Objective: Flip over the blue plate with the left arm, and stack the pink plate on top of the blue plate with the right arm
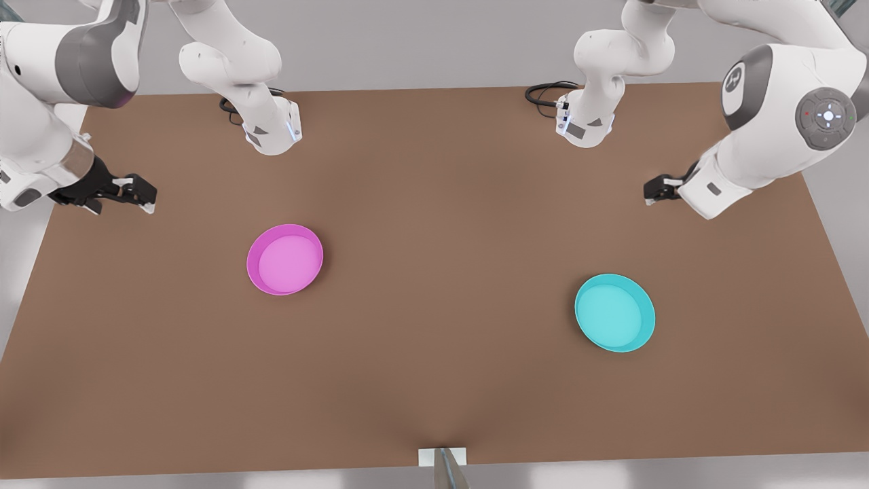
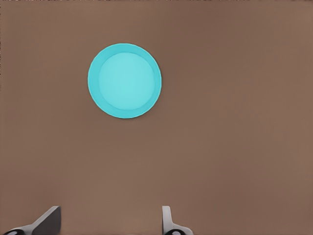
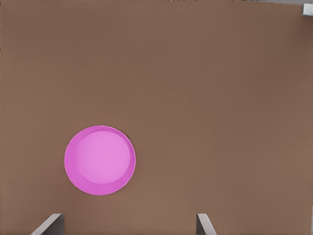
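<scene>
The blue plate point(image 1: 615, 312) lies rim up on the brown table toward the front view's right, also seen in the left wrist view point(image 2: 124, 81). My left gripper point(image 1: 655, 190) point(image 2: 107, 223) hovers open, well behind the blue plate and apart from it. Rim up as well, the pink plate point(image 1: 285, 259) point(image 3: 100, 160) rests toward the front view's left. Near the table's left edge in the front view, my right gripper point(image 1: 139, 193) point(image 3: 127, 225) hangs open, with nothing between its fingers and away from the pink plate.
Two arm bases point(image 1: 271, 129) point(image 1: 587, 122) stand at the back of the table point(image 1: 434, 380), one with a black cable loop point(image 1: 546, 92). A small white bracket point(image 1: 442, 456) sits at the table's front edge. A wide bare stretch separates the plates.
</scene>
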Robot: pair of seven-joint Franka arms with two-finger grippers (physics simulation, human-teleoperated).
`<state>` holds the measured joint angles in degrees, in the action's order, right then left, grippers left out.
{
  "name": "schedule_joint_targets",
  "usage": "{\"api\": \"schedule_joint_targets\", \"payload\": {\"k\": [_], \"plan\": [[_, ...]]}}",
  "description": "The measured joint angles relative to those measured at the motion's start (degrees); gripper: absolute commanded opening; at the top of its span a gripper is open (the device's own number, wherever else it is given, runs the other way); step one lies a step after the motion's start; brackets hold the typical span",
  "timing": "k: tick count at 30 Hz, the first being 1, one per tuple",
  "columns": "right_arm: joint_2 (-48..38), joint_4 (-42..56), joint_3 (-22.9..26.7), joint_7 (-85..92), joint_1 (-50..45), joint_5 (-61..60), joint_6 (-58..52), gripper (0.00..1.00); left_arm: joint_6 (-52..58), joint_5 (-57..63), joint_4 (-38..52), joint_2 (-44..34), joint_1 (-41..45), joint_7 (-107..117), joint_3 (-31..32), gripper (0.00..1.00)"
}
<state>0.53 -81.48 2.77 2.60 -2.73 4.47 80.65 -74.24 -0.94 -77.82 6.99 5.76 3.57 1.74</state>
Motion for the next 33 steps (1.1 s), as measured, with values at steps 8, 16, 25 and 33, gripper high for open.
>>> {"api": "schedule_joint_targets", "payload": {"k": [8, 16, 25, 33], "plan": [[-0.04, -0.27, -0.02, 0.70, -1.86, -0.28, 0.32, 1.00, -11.04, -3.18, 6.75, 29.99, -18.49, -0.77, -0.48, 1.00], [0.01, -0.43, -0.01, 1.22, -3.35, -0.31, 0.33, 1.00, -29.17, -11.66, 1.12, 37.20, -19.25, -9.98, -0.87, 1.00], [0.13, -0.64, 0.07, 1.76, -4.20, -0.36, 0.31, 1.00, -38.57, -12.93, -3.74, 39.02, -18.15, -20.14, -0.95, 1.00], [0.49, -0.64, 0.16, 2.06, -3.62, -0.36, 0.17, 1.00, -40.36, -13.43, -3.77, 40.42, -17.91, -25.29, -0.93, 0.63]]}}
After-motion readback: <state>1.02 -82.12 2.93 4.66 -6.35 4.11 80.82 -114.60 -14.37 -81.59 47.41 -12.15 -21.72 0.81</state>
